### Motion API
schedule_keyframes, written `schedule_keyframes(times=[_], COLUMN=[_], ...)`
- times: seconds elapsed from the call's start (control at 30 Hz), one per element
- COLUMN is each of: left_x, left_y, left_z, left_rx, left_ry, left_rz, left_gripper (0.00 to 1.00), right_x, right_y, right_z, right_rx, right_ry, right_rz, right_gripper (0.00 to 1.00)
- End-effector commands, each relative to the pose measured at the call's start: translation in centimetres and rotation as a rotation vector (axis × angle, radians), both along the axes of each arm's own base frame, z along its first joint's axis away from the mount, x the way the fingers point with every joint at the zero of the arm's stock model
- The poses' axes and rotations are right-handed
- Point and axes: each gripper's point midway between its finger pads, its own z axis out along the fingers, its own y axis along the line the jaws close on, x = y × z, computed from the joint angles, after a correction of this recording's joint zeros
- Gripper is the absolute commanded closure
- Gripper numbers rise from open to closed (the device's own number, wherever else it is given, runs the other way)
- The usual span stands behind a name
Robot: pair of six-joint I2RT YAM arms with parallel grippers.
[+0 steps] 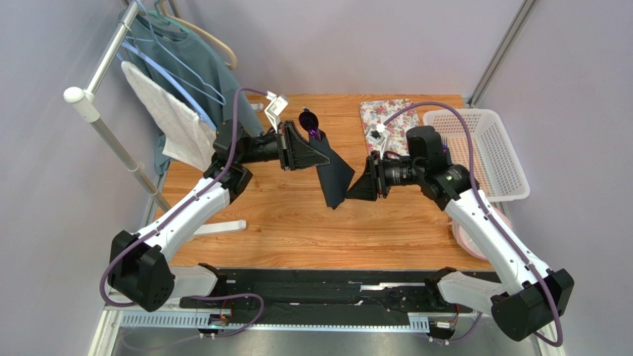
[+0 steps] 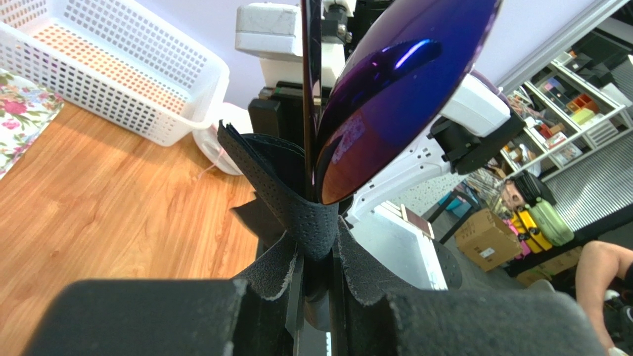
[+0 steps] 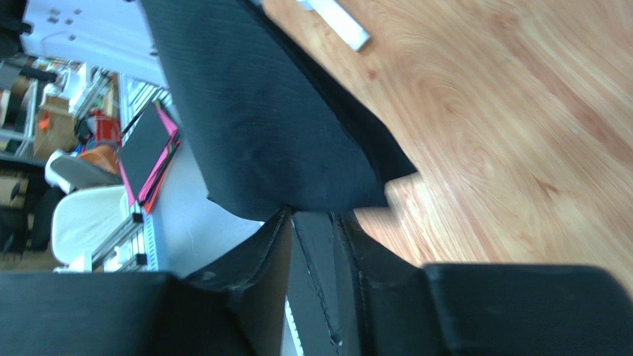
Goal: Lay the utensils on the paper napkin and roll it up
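Observation:
The black paper napkin (image 1: pixel 334 176) hangs in the air above the wooden table, wrapped around the purple utensils. My left gripper (image 1: pixel 321 152) is shut on its upper part. The spoon's purple bowl (image 1: pixel 310 121) sticks out past the fingers. In the left wrist view the glossy spoon bowl (image 2: pixel 401 89) and a second slim utensil (image 2: pixel 310 67) rise out of the napkin (image 2: pixel 297 204) between my closed fingers (image 2: pixel 319 278). My right gripper (image 1: pixel 365 185) is opening at the napkin's lower end. In the right wrist view the napkin (image 3: pixel 275 111) ends at the tips of the parted fingers.
A floral mat (image 1: pixel 388 115) lies at the back of the table next to a white plastic basket (image 1: pixel 483 152). A clothes rack with hangers and cloths (image 1: pixel 174 70) stands at the left, its white foot (image 1: pixel 219 227) on the table. A pink-rimmed object (image 1: pixel 472 241) sits at the right edge.

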Motion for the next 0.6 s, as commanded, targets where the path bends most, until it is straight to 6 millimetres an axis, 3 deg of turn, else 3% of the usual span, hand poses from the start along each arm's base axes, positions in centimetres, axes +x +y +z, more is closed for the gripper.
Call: schedule_keyframes(times=[0.0, 0.07, 0.1, 0.13, 0.23, 0.33, 0.43, 0.57], left_x=[0.5, 1.2, 1.6, 1.9, 2.8, 3.8, 4.5, 4.8], left_y=[0.3, 0.4, 0.3, 0.3, 0.1, 0.0, -0.1, -0.2], left_z=[2.0, 1.3, 1.1, 0.8, -0.1, -1.2, -1.7, -1.3], left_rx=[-0.027, -0.009, -0.002, 0.008, 0.037, 0.084, 0.105, 0.102], left_ry=[-0.062, -0.050, -0.046, -0.053, -0.042, -0.013, 0.012, 0.027], left_rz=[0.053, 0.076, 0.088, 0.097, 0.125, 0.161, 0.183, 0.193], left_gripper=[1.00, 1.00, 1.00, 1.00, 1.00, 1.00, 1.00, 1.00], right_x=[1.0, 1.0, 0.8, 0.5, 0.0, -0.5, -0.7, 0.4], right_y=[-3.0, -4.6, -5.2, -5.9, -6.7, -6.3, -5.3, -3.2], right_z=[1.8, 2.1, 3.6, 3.8, 6.5, 8.6, 9.4, 8.1], right_rx=[-0.069, -0.096, -0.091, -0.107, -0.098, -0.036, 0.013, -0.001], right_ry=[-0.057, -0.056, -0.101, -0.106, -0.207, -0.230, -0.204, -0.160], right_rz=[-0.118, -0.163, -0.182, -0.204, -0.247, -0.243, -0.214, -0.186], right_gripper=[0.61, 0.46, 0.39, 0.29, 0.18, 0.17, 0.21, 0.22])
